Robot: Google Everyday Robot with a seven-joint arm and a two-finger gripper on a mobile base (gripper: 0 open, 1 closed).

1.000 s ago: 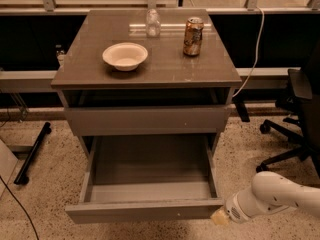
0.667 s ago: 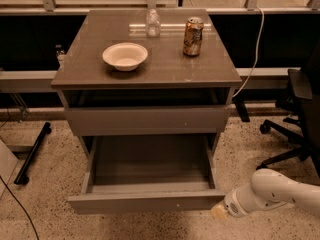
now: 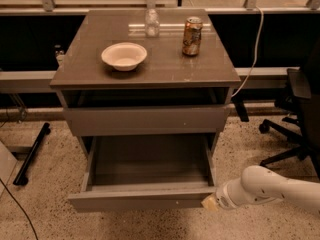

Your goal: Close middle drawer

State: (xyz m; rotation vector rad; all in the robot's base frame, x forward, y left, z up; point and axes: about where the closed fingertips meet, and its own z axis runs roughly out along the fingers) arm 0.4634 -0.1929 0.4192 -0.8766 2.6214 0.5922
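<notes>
The middle drawer is pulled far out of the grey cabinet, and its deep grey box is open to view. Its flat front panel has a tiny pale speck right of centre. My gripper is at the end of the white arm, which comes in from the lower right. The gripper is against the right end of the drawer's front panel. The drawer above stands out a little from the cabinet.
The cabinet top holds a white bowl, a drink can and a clear bottle. A black office chair stands to the right. A black stand leg lies on the speckled floor to the left.
The middle drawer has slid a little way into the cabinet. My gripper has moved with its front panel, up and to the left.
</notes>
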